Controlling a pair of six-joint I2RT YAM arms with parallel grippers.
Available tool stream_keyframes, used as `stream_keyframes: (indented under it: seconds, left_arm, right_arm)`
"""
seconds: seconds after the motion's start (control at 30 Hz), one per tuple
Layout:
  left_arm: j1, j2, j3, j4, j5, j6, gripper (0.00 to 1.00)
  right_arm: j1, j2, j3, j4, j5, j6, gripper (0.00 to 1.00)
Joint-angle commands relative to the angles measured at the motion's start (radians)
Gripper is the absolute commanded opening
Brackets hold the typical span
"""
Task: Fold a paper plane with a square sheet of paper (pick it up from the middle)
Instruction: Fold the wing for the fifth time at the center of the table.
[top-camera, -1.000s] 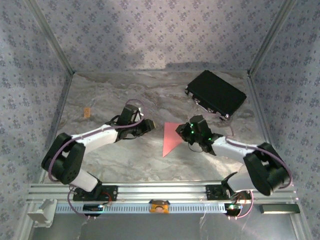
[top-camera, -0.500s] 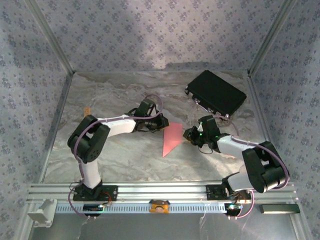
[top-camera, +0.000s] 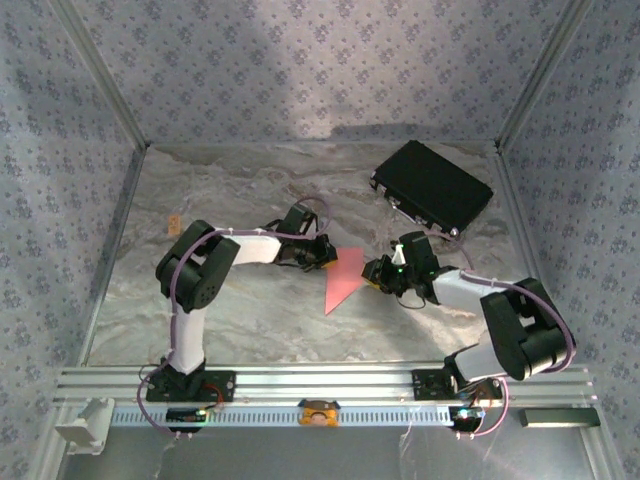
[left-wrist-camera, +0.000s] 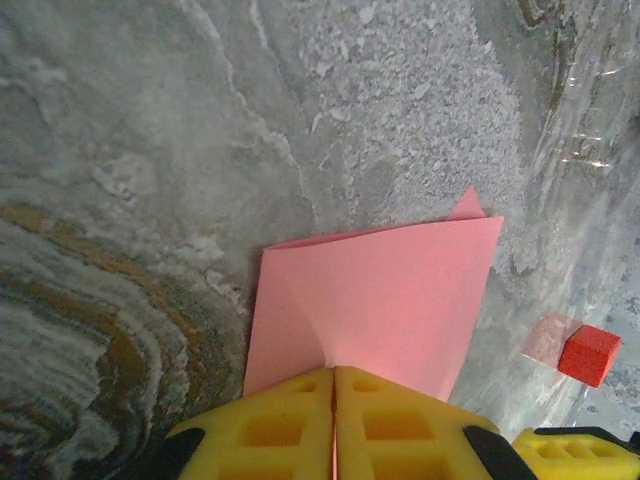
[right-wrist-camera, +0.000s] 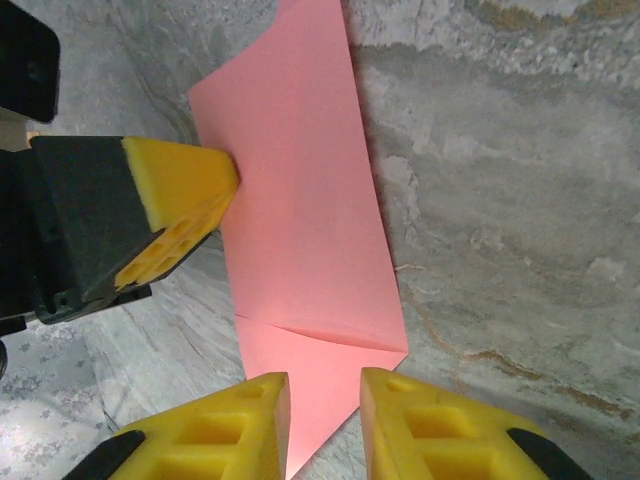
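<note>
The square sheet of paper (top-camera: 344, 279) lies folded into a pink pointed shape on the marble tabletop between the two arms. My left gripper (top-camera: 327, 259) is at its upper left edge. In the left wrist view its yellow pads (left-wrist-camera: 290, 425) are pressed together on the paper (left-wrist-camera: 380, 300), with a thin pink sliver between them. My right gripper (top-camera: 374, 275) is at the paper's right side. In the right wrist view it (right-wrist-camera: 325, 392) stands open, and the paper's pointed end (right-wrist-camera: 300, 210) runs flat between its fingers. The left gripper's fingers (right-wrist-camera: 185, 190) touch the paper's left edge.
A black rectangular case (top-camera: 432, 187) lies at the back right. A tiny orange tag (top-camera: 174, 224) sits near the left wall. Patterned walls and metal rails close the table in on three sides.
My left arm swung right to the paper and its gripper closed on the paper's edge. My right gripper slid slightly right off the paper's middle and opened a little.
</note>
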Motion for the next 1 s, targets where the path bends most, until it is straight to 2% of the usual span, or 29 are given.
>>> stream_keyframes:
  seconds: [0.0, 0.1, 0.23, 0.37, 0.67, 0.97]
  left_arm:
    - [-0.003, 0.006, -0.043, -0.049, -0.021, 0.02, 0.08]
    - [-0.003, 0.0, -0.054, -0.047, -0.015, 0.026, 0.08]
    - [-0.003, -0.014, -0.071, -0.038, -0.006, 0.022, 0.08]
    - [-0.003, -0.025, -0.088, -0.034, -0.009, 0.016, 0.08]
    - [-0.003, -0.028, -0.1, -0.026, -0.018, 0.01, 0.08]
    - [0.0, -0.028, -0.1, -0.026, -0.018, 0.01, 0.07]
  right_arm:
    - [0.004, 0.015, 0.01, 0.008, -0.024, -0.025, 0.31]
    - [0.006, 0.035, 0.02, 0.0, -0.032, -0.03, 0.37]
    - [0.017, 0.076, 0.04, -0.005, -0.055, -0.03, 0.4]
    - [0.036, 0.107, 0.06, -0.018, -0.073, -0.017, 0.39]
    - [0.087, 0.031, 0.067, -0.149, -0.003, 0.049, 0.38]
    - [0.112, 0.111, 0.075, -0.058, -0.073, 0.116, 0.35]
